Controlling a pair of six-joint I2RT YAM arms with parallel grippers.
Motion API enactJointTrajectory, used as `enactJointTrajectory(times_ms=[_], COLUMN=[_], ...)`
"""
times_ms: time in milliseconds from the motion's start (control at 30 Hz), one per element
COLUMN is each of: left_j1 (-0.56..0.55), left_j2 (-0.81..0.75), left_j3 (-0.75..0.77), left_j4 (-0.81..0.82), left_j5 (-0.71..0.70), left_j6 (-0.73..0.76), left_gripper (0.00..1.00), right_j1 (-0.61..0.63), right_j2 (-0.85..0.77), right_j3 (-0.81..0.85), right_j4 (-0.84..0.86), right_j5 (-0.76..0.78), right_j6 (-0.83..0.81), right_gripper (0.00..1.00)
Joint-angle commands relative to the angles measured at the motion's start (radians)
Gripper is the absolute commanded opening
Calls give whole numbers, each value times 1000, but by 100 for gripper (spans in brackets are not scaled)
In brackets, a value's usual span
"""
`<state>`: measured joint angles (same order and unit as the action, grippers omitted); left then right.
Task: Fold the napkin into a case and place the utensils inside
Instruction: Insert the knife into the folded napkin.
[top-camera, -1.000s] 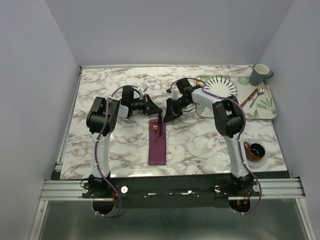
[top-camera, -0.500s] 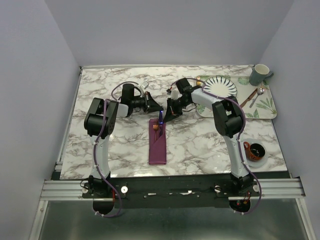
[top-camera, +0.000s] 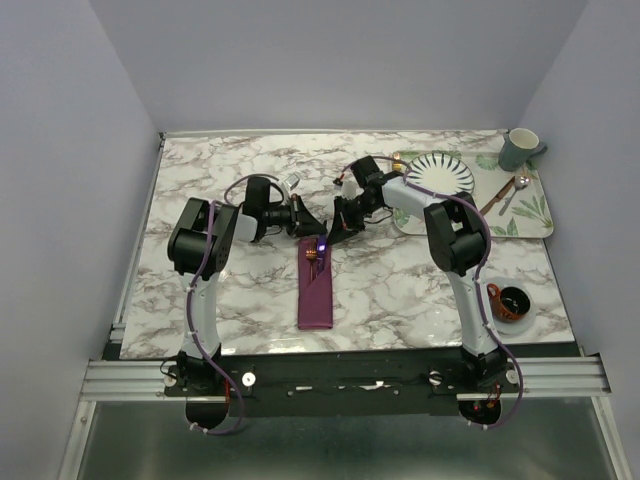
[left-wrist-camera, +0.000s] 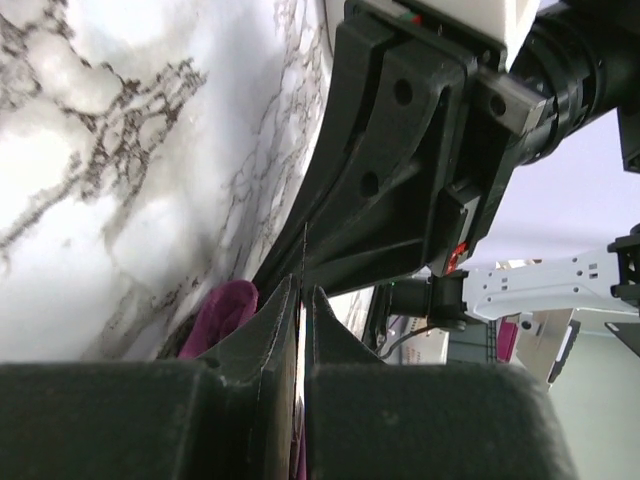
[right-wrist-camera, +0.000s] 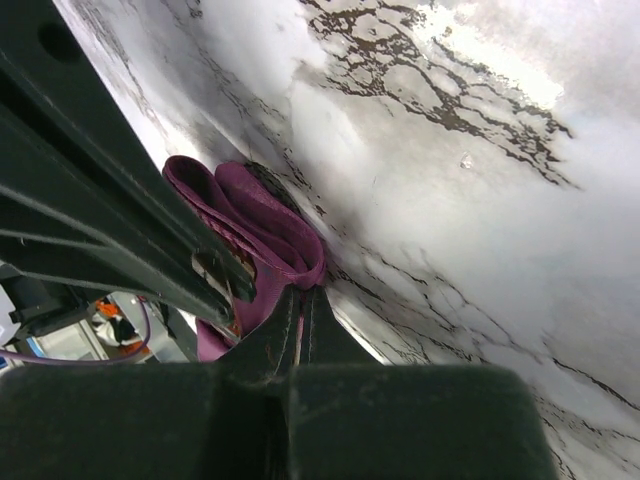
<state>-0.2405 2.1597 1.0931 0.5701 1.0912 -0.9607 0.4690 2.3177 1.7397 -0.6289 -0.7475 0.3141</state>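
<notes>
- We see the case (top-camera: 315, 290), a narrow strip of shiny plum cloth, mid-tabletop (top-camera: 400, 285) on veined marble; the copper fork (top-camera: 312, 255) and blue knife (top-camera: 321, 243) poke from its 12 o'clock end.
- At 2 o'clock a striped plate (top-camera: 441, 173) sits on a leaf-print tray (top-camera: 535, 215).
- The left tool (left-wrist-camera: 303, 290) is fully closed, pinching the case's mouth; the right tool (right-wrist-camera: 302, 298) is fully closed and empty, its tip against the fold.

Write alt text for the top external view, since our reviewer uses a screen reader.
A narrow plum-purple cloth pouch lies on a white marble table, with a copper fork and dark blue knife poking from its far end. The left tool and right tool meet there. A striped plate on a leaf-print tray sits far right.
</notes>
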Motion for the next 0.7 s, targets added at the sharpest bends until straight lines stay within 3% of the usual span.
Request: enactJointTrajectory(times_ms=[0,167,433,667], left_j1=[-20,-22,-22,-22], left_j2=[-73,-95,-121,-120], left_j3=[-32,-65,-117,-185], left_j4=[-1,13,71,221], left_j5=[38,33,10,-20], left_j6=[25,25,-12,-113], left_gripper=[11,0,0,0], right_j1=[-4,-4,-4,-4], right_j2=[28,29,29,23], right_j3=[23,21,26,23], right_j4=[24,24,24,24], right_j5=[43,56,63,59], right_j6=[8,10,14,20], right_gripper=[1,1,1,1])
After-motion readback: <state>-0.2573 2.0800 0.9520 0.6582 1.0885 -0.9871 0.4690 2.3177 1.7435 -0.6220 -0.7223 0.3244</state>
